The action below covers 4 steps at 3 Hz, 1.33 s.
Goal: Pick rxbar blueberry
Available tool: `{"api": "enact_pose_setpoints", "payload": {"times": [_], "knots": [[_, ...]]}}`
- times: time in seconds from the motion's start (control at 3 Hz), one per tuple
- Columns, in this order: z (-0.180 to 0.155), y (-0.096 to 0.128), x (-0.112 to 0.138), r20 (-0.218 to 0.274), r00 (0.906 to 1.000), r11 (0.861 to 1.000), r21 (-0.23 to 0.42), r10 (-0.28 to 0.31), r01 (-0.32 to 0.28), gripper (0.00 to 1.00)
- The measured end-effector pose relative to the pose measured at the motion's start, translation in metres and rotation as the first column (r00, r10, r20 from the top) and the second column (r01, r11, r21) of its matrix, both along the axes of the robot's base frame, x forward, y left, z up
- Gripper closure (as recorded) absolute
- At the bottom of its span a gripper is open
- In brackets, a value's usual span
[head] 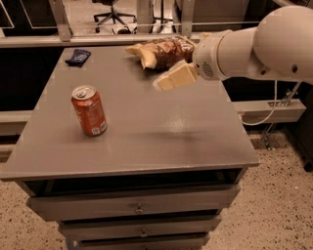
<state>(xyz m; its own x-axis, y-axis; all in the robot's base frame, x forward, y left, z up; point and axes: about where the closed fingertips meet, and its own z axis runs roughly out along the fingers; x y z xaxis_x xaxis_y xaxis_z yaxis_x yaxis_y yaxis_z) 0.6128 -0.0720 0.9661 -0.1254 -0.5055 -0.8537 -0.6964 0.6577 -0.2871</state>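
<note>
Camera view: hand [162, 84] hovers above surface [146, 141], beside chip bag [164, 50], aperture cannot be told; rxbar blueberry [78, 56] far left; orange soda can [89, 110] near left.

An office or laboratory workspace is indicated. A grey flat-topped metal cabinet [146, 132] is placed on a speckled light stone-pattern floor [283, 195]. Shallow drawers with small metal pulls [139, 209] are fitted below its top. Behind the cabinet, a black swivel office chair on a castor base [113, 12] is seen beyond grey metal partition posts [59, 19]. A white cable [274, 95] is hung beside a low grey ledge [291, 110] at the right. A white jointed robot arm [264, 46] is stationed at the cabinet. Its beige gripper [164, 83] is held above the rear right part of the cabinet top.
</note>
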Motion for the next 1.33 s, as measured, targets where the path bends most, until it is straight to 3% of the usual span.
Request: {"api": "enact_pose_setpoints", "payload": {"times": [0.33, 0.67, 1.0, 1.33], "knots": [[-0.002, 0.007, 0.037, 0.04, 0.9967, 0.995, 0.072, -0.07, 0.067, 0.0], [-0.005, 0.027, 0.088, 0.077, 0.9932, 0.987, 0.141, -0.087, 0.076, 0.0], [-0.008, 0.046, 0.12, 0.085, 0.994, 0.983, 0.174, -0.068, 0.053, 0.0], [-0.014, 0.074, 0.151, 0.096, 0.9954, 0.983, 0.183, -0.012, -0.006, 0.0]]}}
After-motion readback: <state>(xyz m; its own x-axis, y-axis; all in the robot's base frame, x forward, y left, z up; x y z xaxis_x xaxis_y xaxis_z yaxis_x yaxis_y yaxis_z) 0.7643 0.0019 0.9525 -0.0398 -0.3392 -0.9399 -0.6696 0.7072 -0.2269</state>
